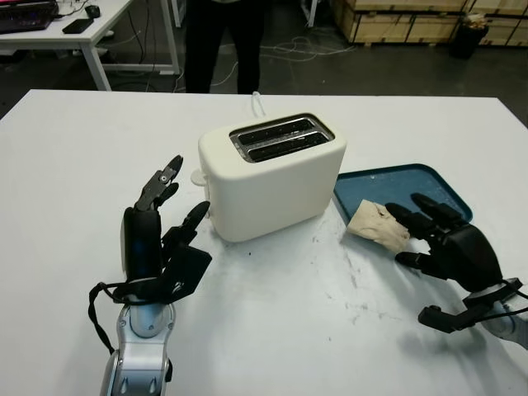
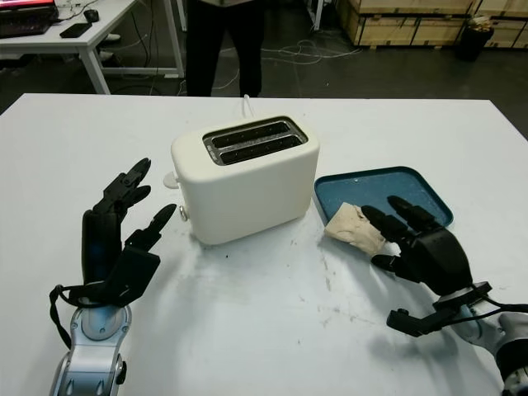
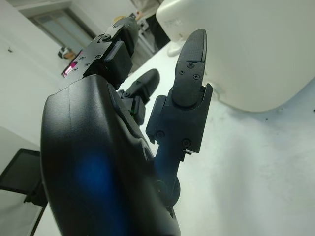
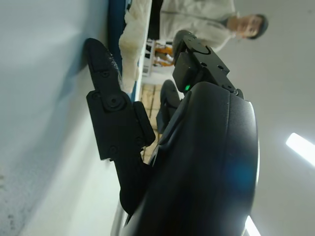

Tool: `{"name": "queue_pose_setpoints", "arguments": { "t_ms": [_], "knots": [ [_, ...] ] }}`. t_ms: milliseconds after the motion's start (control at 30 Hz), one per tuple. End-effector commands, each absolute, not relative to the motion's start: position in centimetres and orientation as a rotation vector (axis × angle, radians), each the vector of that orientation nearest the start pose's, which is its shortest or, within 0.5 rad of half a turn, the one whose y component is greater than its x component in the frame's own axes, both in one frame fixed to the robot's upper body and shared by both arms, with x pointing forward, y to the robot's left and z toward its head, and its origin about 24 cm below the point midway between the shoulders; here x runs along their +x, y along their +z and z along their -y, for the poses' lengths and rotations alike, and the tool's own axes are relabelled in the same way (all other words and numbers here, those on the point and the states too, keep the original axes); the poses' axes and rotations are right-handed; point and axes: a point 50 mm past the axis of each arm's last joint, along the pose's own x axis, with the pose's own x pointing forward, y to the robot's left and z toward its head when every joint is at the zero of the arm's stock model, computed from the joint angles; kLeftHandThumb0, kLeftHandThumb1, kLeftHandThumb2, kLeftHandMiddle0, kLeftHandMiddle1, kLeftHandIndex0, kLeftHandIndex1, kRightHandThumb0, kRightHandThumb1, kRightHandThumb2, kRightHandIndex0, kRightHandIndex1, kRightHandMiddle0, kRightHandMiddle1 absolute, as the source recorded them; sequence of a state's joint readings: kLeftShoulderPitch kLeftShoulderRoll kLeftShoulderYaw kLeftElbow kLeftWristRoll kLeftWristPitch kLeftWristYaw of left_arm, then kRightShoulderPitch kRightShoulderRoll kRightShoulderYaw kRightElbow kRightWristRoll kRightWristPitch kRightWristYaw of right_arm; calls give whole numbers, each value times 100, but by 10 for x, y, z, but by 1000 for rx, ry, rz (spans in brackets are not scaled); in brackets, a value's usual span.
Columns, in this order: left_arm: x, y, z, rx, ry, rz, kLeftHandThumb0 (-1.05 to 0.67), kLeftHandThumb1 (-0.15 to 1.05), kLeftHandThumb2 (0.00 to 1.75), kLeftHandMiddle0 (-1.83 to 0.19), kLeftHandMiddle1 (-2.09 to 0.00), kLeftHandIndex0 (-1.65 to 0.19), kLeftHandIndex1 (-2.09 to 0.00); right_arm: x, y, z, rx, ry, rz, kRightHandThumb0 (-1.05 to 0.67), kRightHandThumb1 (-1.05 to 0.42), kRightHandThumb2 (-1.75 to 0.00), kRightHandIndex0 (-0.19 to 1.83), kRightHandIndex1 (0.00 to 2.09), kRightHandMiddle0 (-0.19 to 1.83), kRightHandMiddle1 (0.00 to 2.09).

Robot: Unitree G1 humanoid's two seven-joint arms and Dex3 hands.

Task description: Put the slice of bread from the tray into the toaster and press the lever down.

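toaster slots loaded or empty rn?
Empty: both toaster slots show dark and bare. The bread slice lies at the tray edge by the right hand.

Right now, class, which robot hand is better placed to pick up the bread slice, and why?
The right robot hand: it is open at the bread slice on the blue tray. The left robot hand is open on the toaster's far side, away from the tray.
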State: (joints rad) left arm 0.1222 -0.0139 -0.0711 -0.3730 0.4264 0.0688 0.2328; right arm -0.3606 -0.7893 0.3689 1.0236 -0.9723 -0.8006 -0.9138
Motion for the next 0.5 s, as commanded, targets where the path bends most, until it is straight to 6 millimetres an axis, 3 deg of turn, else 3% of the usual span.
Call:
{"name": "queue_pose_setpoints", "arguments": {
  "t_ms": [0,467],
  "knots": [
    [224,102,-152,388,262,247,-45,92,10,-33,-70,-53,-1,254,25,295,-1422,183,447,-37,-83,-1,30,2,44,3],
    [223,102,-153,391,259,253,-43,92,10,-34,-67,-53,-1,258,17,294,-1497,208,437,-33,-90,-2,41,4,53,4]
  ]
}}
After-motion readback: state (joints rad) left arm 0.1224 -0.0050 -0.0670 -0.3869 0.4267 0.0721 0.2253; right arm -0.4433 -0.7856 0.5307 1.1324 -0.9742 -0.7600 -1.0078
